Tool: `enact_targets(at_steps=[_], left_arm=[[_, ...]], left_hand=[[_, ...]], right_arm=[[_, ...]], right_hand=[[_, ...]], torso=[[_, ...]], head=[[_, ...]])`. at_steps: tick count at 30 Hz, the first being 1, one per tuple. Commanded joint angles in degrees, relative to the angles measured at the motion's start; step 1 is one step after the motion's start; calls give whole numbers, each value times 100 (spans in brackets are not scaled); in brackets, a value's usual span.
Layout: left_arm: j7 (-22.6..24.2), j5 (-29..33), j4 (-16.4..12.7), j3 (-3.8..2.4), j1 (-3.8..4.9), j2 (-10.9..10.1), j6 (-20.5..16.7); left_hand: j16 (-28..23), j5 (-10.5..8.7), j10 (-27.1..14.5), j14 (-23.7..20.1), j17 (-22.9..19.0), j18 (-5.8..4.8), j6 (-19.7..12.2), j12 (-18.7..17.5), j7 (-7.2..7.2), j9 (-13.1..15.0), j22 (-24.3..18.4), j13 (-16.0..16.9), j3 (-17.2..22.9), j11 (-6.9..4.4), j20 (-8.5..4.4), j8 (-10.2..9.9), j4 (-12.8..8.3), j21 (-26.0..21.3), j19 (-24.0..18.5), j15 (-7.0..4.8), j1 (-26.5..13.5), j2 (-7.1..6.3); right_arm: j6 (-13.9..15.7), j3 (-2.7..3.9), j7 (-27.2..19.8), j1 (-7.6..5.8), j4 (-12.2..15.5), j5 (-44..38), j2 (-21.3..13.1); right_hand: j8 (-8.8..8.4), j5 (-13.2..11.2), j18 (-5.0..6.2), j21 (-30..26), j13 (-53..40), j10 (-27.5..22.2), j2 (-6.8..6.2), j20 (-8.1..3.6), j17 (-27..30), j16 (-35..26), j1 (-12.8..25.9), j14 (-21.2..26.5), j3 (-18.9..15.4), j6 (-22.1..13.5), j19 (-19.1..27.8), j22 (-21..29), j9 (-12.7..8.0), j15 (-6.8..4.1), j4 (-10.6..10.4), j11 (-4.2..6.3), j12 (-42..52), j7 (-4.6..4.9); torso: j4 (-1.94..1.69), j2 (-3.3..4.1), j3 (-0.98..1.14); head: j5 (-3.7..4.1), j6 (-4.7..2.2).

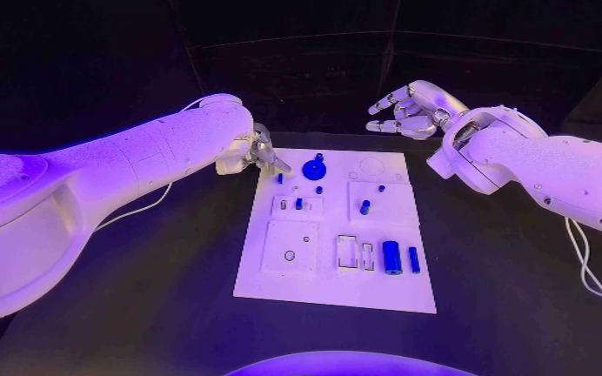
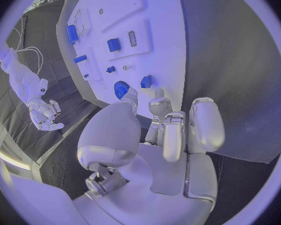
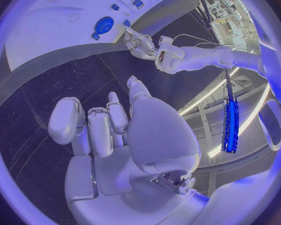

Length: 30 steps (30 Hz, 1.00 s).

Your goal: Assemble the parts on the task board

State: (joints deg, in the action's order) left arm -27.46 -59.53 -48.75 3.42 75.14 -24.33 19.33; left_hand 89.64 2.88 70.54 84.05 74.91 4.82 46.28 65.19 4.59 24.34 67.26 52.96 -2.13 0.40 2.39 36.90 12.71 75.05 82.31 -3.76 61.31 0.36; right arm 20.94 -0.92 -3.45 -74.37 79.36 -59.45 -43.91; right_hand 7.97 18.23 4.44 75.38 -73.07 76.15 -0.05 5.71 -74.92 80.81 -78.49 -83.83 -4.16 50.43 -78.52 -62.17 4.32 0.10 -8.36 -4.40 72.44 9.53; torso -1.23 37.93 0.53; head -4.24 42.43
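Note:
The white task board (image 1: 377,287) lies mid-table with several blue parts on it. A round blue part (image 1: 314,167) sits near its far edge, and a blue cylinder (image 1: 391,258) and a thin blue bar (image 1: 414,259) lie at its near right. My left hand (image 1: 255,151) hovers at the board's far left corner, fingers apart and holding nothing. In the left wrist view its fingertips (image 2: 158,94) stand just short of a small blue piece (image 2: 146,81) beside the round part (image 2: 121,89). My right hand (image 1: 411,110) hangs raised beyond the far right corner, fingers loosely spread and bare (image 3: 97,125).
Small blue pegs (image 1: 318,190) stand in the board's middle blocks, and another peg (image 1: 365,207) sits to the right. Rectangular slots (image 1: 348,251) and a round hole (image 1: 290,255) show in the near blocks. Black table (image 1: 502,289) surrounds the board.

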Motion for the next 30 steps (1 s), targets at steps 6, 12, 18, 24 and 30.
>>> enact_targets(at_steps=[6, 12, 18, 24, 30], left_arm=[[53, -62, 5, 0, -10, 30, 295], [72, -61, -37, 0, -13, 31, 279], [68, -47, -97, 0, -14, 21, 265], [64, -41, -122, 0, -15, 24, 204], [79, -29, -139, 0, -16, 17, 110]], left_hand=[[36, -15, 18, 595, 1509, -19, 101, 27, -13, -20, 16, 5, -58, -26, 0, 57, -26, 37, 25, 6, 154, 52], [36, -14, 14, 595, 1509, -17, 126, 37, -22, -39, 11, 0, -66, -36, -9, 81, -86, 30, 22, -3, 300, 132], [36, -14, 13, 595, 1509, -15, 140, 44, -26, -51, 0, 0, -60, -40, -13, 98, -138, 20, 17, -6, 400, 190], [36, -13, 9, 595, 1509, -15, 154, 47, -30, -61, 3, -7, -36, -45, -17, 118, -189, 19, 17, -11, 497, 272], [36, -13, 2, 595, 1509, -14, 152, 48, -40, -82, -2, -20, 141, -54, -25, 141, -298, 10, 16, -19, 722, 590]], right_arm=[[-29, 5, -48, -13, -4, -12, -2], [-17, 5, -51, -14, -1, -12, -4], [-13, 5, -49, -14, -4, -12, -6], [-11, 5, -46, -14, 0, -12, -7], [-9, 5, -43, -14, -1, -12, -11]], right_hand=[[25, 18, 93, -31, 2, -32, 51, -4, -3, -35, -25, -276, -33, -50, 38, 9, -3, -38, 14, 2, -21, -2], [25, 19, 93, -31, 2, -32, 52, -4, -3, -35, -26, -276, -33, -50, 38, 10, -3, -38, 14, 2, -21, -2], [27, 29, 94, -36, 8, -37, 57, -4, 5, -41, -34, -275, -33, -51, 40, 16, -3, -38, 16, 2, -27, -2], [27, 29, 94, -36, 8, -37, 57, -4, 5, -41, -34, -275, -33, -51, 40, 16, -3, -38, 16, 2, -27, -2], [26, 35, 94, -38, 10, -39, 57, -4, 8, -44, -37, -274, -35, -54, 41, 19, -4, -38, 16, 2, -29, -2]], torso=[[8, 0, -2], [-1, 1, 0], [6, 1, -1], [2, -1, -1], [1, 1, -2]], head=[[7, -4], [17, -4], [15, 1], [16, -4], [27, 2]])
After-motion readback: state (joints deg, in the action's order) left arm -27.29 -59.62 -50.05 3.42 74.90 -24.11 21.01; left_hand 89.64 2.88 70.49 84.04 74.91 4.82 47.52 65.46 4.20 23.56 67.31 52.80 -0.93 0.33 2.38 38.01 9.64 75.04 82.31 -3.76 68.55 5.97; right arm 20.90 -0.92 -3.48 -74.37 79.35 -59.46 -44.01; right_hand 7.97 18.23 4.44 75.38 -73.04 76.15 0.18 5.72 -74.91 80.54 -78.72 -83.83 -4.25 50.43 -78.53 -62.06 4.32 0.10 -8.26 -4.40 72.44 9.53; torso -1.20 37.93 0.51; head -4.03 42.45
